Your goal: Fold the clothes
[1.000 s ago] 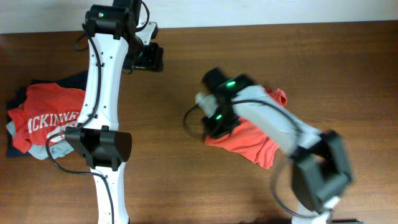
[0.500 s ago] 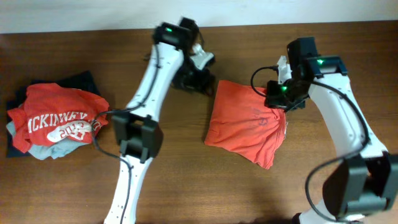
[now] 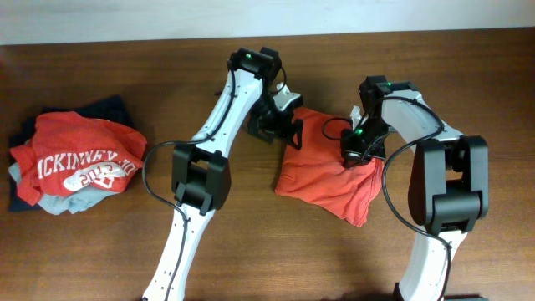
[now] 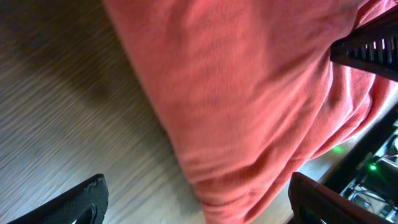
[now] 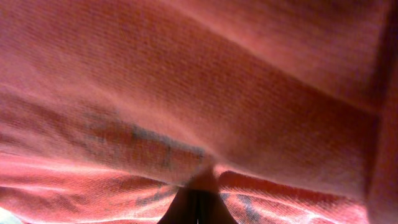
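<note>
The orange-red T-shirt lies bunched in a wrinkled, roughly four-sided heap at three o'clock from the centre of the table, one corner pointing toward five o'clock, with faint grey lettering creased into the cloth.

overhead: even, diffuse light from above, sharp throughout; dark brown wooden table has mild sheen, shadows soft and faint. left wrist: wood grain streaked by blur, orange-red cotton t-shirt soft, top left corner dim, small green led glowing. right wrist: cloth too close, defocused, heavy red cast, bright bottom edge.
</note>
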`<state>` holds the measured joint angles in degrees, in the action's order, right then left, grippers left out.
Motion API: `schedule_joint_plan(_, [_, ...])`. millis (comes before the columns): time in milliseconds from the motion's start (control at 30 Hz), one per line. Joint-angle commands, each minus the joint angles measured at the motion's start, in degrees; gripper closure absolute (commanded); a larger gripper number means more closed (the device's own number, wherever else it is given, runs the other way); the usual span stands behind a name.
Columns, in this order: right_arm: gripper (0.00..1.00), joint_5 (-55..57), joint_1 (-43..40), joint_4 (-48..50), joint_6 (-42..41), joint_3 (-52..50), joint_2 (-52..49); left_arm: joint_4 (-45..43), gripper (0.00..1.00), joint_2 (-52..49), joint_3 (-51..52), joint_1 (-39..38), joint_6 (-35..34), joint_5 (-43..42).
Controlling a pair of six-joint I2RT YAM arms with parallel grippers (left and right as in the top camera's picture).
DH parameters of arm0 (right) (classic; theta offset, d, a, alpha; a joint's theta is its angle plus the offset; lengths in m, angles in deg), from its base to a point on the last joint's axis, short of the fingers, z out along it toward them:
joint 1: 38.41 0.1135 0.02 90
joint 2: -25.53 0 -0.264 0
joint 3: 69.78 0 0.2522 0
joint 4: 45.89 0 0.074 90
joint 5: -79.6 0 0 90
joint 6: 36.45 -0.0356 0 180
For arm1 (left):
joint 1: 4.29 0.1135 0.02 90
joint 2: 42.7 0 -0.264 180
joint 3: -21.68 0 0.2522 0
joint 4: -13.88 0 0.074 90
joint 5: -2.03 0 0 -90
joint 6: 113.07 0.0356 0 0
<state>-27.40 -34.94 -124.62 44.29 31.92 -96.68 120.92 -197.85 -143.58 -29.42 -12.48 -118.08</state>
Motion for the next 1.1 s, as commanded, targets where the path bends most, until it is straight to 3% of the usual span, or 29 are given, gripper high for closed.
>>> schedule_joint_plan(0, [0.96, -0.57, 0.00, 0.46, -0.28, 0.07, -0.63, -0.94, 0.07, -4.11, -0.42, 0.02, 2.38, -7.72])
schedule_joint_plan(367, [0.95, -0.57, 0.00, 0.66, -0.28, 0.07, -0.85, -3.91, 0.05, -6.08, -0.42, -2.23, 2.32, -13.86])
schedule_joint_plan(700, [0.95, -0.57, 0.00, 0.66, -0.26, 0.07, -0.85, -7.37, 0.11, -6.12, -0.42, -10.10, -0.90, -11.87])
schedule_joint_plan(733, [0.95, -0.57, 0.00, 0.66, -0.26, 0.07, -0.85, -7.39, 0.19, -6.12, -0.42, -10.38, -0.90, -11.87])
schedule_joint_plan(800, [0.95, -0.59, 0.00, 0.63, -0.28, 0.07, -0.85, -7.41, 0.51, -6.12, -0.42, -10.62, -0.87, -11.82])
schedule_joint_plan(867, [0.96, -0.59, 0.00, 0.15, -0.26, 0.07, -0.85, -7.17, 0.89, -6.12, -0.42, -10.62, -0.90, -10.91])
schedule_joint_plan(933, [0.96, -0.57, -0.13, -0.76, -0.15, 0.11, -0.74, -6.38, 0.99, -6.12, -0.42, -10.54, -0.94, -10.78])
schedule_joint_plan(1067, [0.96, -0.59, -1.38, -2.84, 1.66, 0.13, 1.86, -3.10, 0.99, -5.66, -0.57, -9.01, -2.71, -7.58])
